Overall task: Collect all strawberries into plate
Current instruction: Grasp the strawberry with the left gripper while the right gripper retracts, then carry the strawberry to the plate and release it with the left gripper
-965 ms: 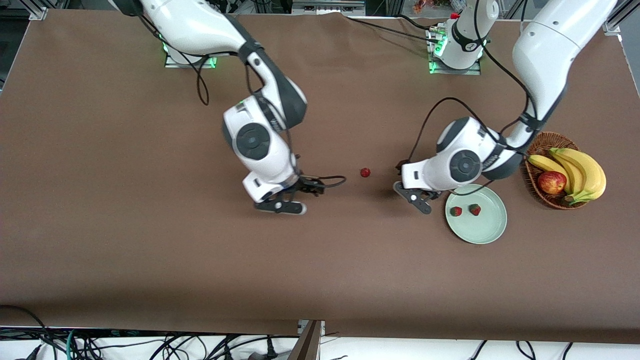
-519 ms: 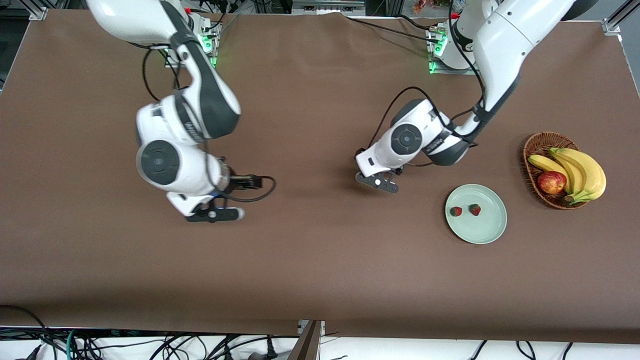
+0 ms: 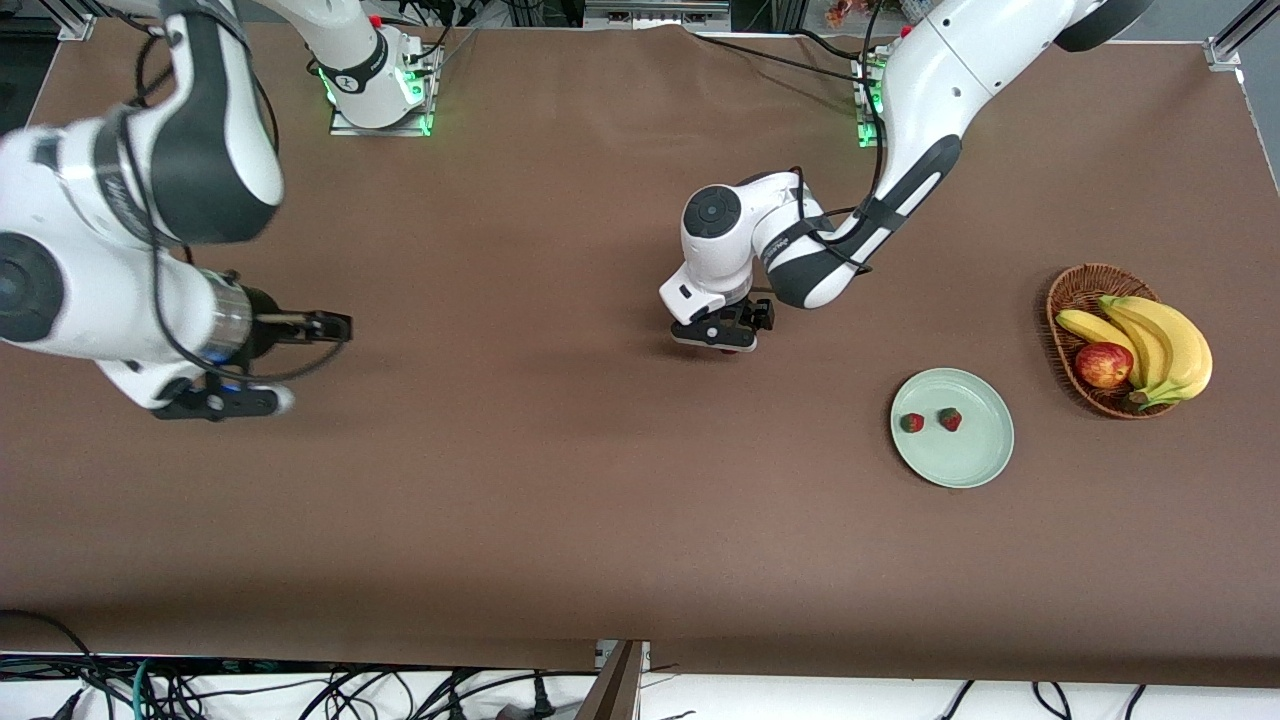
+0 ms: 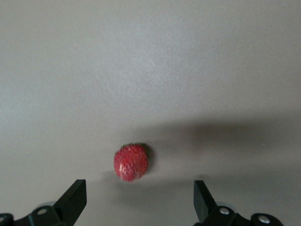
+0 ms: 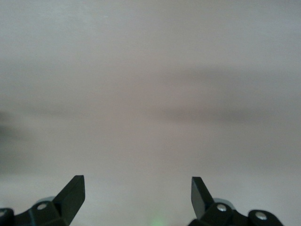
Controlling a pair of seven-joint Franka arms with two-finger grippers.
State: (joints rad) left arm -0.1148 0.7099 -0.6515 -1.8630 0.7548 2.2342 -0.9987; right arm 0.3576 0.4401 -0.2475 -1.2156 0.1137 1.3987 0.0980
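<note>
Now the left gripper hangs directly over the last loose strawberry, having swung across from beside the plate within the past second. In the left wrist view the berry sits on the bare brown surface between the two fingertips, a little off centre toward one of them, and the jaws stand wide apart with nothing in them. From the front view the berry is almost wholly hidden under the gripper, only a sliver of red showing at its lower edge.

Meanwhile the right gripper has drawn well away toward the right arm's end of the surface and is still moving quickly away over empty cloth, its jaws also apart and empty, as the right wrist view confirms.

Two strawberries already lie side by side in the pale mint-green plate, which rests near the left arm's end of the surface, just beside the wicker basket holding bananas and an apple. The loose berry is well apart from the plate, farther from the front camera and nearer the middle of the surface.

So the shift means the final pick is set up: the left arm looks ready to descend and close. Since the berry is small and round, a slight recentring before closing would probably keep it from rolling aside.
</note>
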